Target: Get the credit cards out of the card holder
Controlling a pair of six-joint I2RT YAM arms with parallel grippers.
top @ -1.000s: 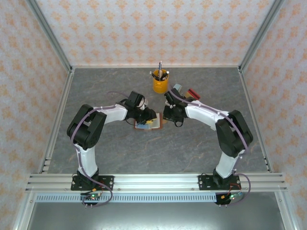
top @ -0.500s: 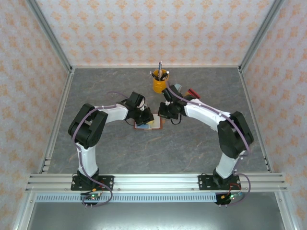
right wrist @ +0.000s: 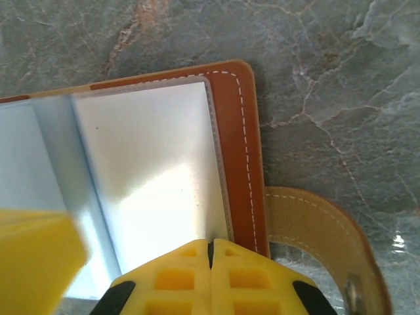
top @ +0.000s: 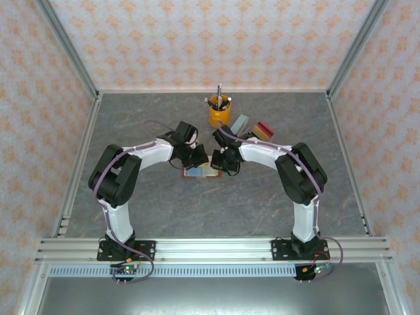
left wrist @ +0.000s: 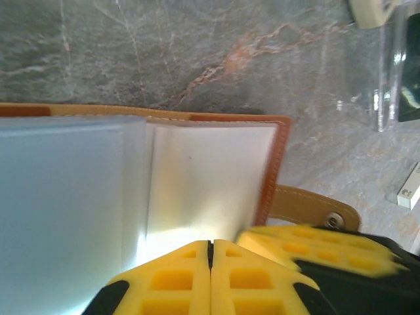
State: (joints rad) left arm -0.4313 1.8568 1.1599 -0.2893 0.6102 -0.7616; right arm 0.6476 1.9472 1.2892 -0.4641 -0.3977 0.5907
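Leather card holder lies open mid-table btwn the arms, left gripper and right gripper both pinched shut, tips at its pale inner pages (can't tell if a sleeve's caught), so any pull prob drags the whole holder w/o freeing the credit cards.

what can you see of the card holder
The card holder lies open flat on the grey marbled table, between the arms. Reddish-brown leather cover with pale stitching, a tan snap tab sticking out one side, clear sleeves inside showing pale blue and white glare. The left gripper and right gripper, fingers shut, are over the pale right page, only the right one's tips at its sleeve edge; a pinch can't be confirmed.
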